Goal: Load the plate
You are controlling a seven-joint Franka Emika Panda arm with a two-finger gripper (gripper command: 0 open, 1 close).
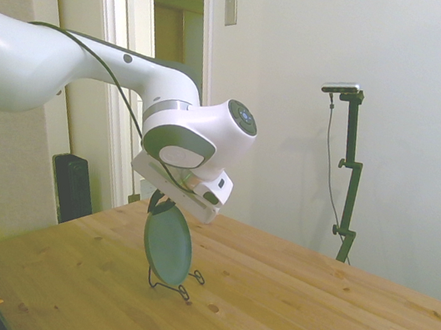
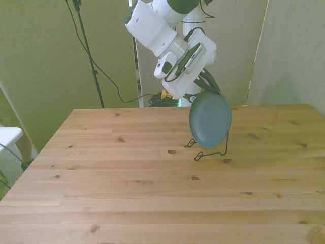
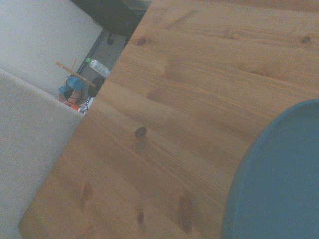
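On edge just above the black wire stand (image 1: 174,283), the teal plate (image 1: 167,243) is nearly upright, its round face turned toward the front view's near side and leaning back a little at the top. In the side view it shows as a narrow oval, with its long axis running up and down. Its lower rim hangs just above the stand's cradle; the stand's wire feet (image 2: 204,154) curl out on the wooden table (image 2: 127,193) just below it.

The gripper (image 1: 160,199) hangs at the plate's top edge, on the end of the white arm (image 1: 67,71) that reaches in from the side view's left. The dark fingers meet the upper rim, and they look closed on it, though the hold is partly hidden behind the wrist housing and is not certain. In the front view the same contact shows at the plate's top (image 2: 209,94), under the gripper (image 2: 205,87).

Plate and stand sit toward the table's far side, right of centre in the front view. From the wrist camera only a curved part of the plate (image 3: 279,184) is seen, soft in focus, against the table boards (image 3: 164,124).
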